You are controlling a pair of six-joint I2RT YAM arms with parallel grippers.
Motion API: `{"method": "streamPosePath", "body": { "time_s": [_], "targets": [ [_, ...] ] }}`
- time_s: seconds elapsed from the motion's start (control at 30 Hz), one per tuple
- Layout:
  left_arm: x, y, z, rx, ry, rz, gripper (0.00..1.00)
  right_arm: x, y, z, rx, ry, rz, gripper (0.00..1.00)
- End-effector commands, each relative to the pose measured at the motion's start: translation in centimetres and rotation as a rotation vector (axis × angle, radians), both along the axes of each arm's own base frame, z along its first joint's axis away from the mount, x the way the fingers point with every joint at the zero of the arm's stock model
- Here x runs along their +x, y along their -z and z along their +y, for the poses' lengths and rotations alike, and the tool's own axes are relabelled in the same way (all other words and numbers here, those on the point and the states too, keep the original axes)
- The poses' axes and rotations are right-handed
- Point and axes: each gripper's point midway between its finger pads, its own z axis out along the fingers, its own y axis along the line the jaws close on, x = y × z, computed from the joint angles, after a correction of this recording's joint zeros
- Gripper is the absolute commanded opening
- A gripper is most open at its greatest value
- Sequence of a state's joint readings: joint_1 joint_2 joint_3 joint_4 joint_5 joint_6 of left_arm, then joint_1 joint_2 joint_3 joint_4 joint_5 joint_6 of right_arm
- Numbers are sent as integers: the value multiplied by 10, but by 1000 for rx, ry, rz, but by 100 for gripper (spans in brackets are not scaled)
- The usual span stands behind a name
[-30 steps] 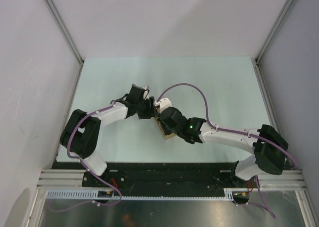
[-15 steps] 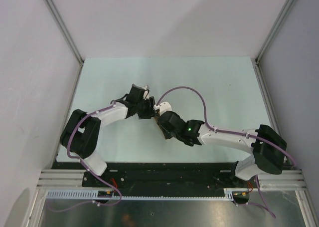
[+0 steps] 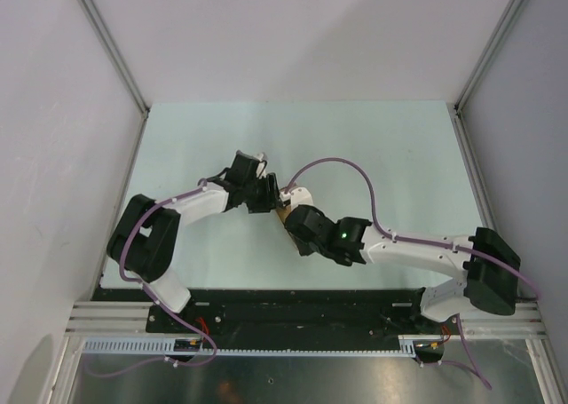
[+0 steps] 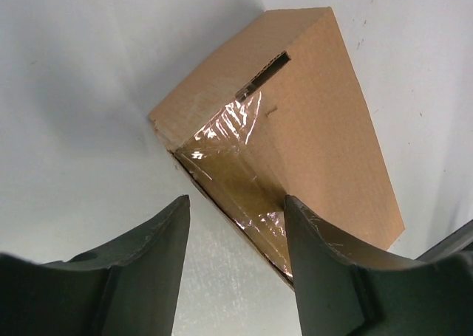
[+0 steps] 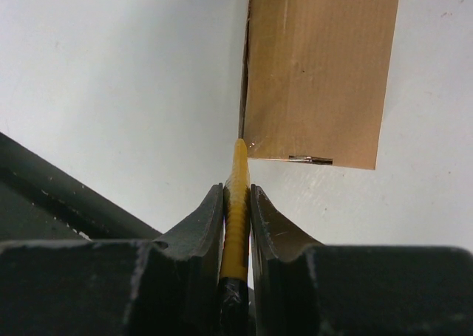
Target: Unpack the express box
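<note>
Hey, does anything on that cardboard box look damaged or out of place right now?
Only the clear tape over the box's end: it is wrinkled and puckered rather than flat. The cardboard itself looks undented, and the knife sits straight in the right gripper.

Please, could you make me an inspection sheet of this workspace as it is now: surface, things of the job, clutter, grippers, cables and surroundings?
Surface: pale green table, matte.
Job's things: express box, brown cardboard, lying on the table, one end sealed with clear tape, not yet opened.
Clutter: nothing seen.
Grippers: left gripper open, jaws astride the taped end of the box. Right gripper shut on a yellow utility knife, whose tip is at the box's edge; contact cannot be told.
Cables: a purple cable runs along each arm, with a loop above the right wrist.
Surroundings: white walls, metal frame posts, metal rail at the near edge.
</note>
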State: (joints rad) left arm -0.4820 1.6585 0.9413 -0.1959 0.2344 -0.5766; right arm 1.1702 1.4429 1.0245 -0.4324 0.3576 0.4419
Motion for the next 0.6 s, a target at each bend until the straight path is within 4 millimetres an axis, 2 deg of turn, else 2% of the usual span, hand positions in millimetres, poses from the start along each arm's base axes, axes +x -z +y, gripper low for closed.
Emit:
{"method": "streamPosePath", "body": {
  "time_s": [0.0, 0.2, 0.3, 0.37, 0.53, 0.57],
  "targets": [
    [-5, 25, 17, 90, -41, 38, 58, -30, -3, -19, -30, -19, 83, 0],
    [-3, 20, 15, 79, -36, 28, 59, -24, -37, -19, 77, 5, 19, 0],
    [-2, 14, 11, 60, -17, 17, 61, -15, -59, -26, 131, 54, -40, 0],
    [-1, 2, 7, 34, -1, -6, 65, -4, -69, -35, 156, 116, -71, 0],
    [16, -38, 16, 17, -14, -132, 77, 7, -65, -51, 133, 180, -61, 0],
    [20, -53, 19, 3, -20, -172, 79, 7, -65, -51, 130, 172, -60, 0]
  ]
}}
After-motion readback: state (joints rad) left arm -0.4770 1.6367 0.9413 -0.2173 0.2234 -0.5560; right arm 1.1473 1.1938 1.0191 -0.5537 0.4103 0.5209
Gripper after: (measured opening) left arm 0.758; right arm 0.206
